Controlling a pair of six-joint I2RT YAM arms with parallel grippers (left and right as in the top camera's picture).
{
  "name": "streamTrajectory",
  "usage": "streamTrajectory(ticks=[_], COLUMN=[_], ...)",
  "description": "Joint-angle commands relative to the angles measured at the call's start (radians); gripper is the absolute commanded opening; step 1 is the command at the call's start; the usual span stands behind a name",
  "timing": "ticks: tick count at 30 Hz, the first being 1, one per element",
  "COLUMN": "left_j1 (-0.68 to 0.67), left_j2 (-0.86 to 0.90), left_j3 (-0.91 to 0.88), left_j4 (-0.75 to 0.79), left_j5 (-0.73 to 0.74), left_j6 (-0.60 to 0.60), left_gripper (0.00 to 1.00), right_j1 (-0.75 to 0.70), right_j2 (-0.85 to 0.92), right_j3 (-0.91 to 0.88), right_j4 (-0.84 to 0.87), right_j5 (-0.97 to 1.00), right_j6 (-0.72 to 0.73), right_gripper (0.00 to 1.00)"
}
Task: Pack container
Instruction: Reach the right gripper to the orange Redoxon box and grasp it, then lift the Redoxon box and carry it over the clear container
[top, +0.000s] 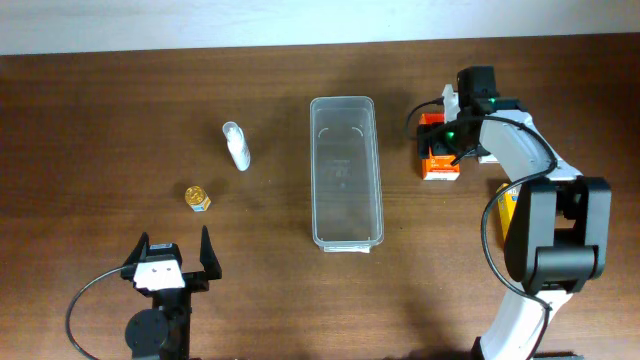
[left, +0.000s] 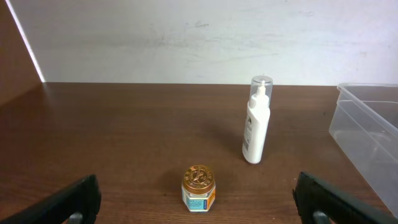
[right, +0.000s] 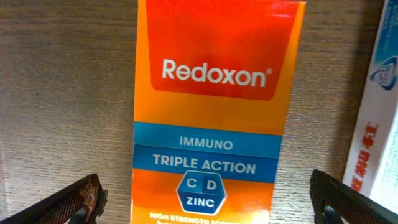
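Near container (top: 314, 170), right gripper (right: 208, 202) spread, seemingly over box (right: 211, 93)

A dark brown wooden desk (top: 100, 120) carries everything. A clear container (top: 346, 180) lies near the middle, its long side running near to far. To its left sits a white bottle (top: 236, 146), cap end toward the far side, and nearer and further left a small gold-lidded jar (top: 198, 197), apart from the bottle. Right of the container lies an orange box (right: 211, 124), flat, with a white box (right: 379, 124) just beside it on its right. Nearer, a yellow thing (top: 508, 210) shows, mostly hidden.
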Motion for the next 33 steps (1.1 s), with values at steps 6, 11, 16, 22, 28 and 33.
streamTrajectory(ticks=[6,11,16,22,28,33], left_j1=[0.003,0.003,0.003,0.003,0.003,0.003], left_j2=[-0.006,-0.006,-0.006,-0.006,-0.006,-0.006], left_j3=[-0.009,-0.009,-0.009,-0.009,-0.009,-0.009], left_j4=[0.006,0.006,0.006,0.006,0.006,0.006], left_j5=[-0.006,-0.006,-0.006,-0.006,-0.006,-0.006], left_j6=[0.015,0.015,0.015,0.015,0.015,0.015], left_gripper=[1.0,1.0,0.99,0.99,0.99,1.0], right_j1=[0.034,0.034,0.034,0.034,0.034,0.034], right_j2=[0.06,0.087,0.094,0.094,0.093,0.09], right_j3=[0.013,0.013,0.013,0.013,0.027,0.116], right_j4=[0.009,0.01,0.011,0.015,0.013,-0.045], right_j5=[0.083,0.084,0.083,0.083,0.083,0.083], right_j6=[0.072,0.072,0.072,0.072,0.072,0.071], right_gripper=[0.98,0.99,0.96,0.63,0.52,0.52])
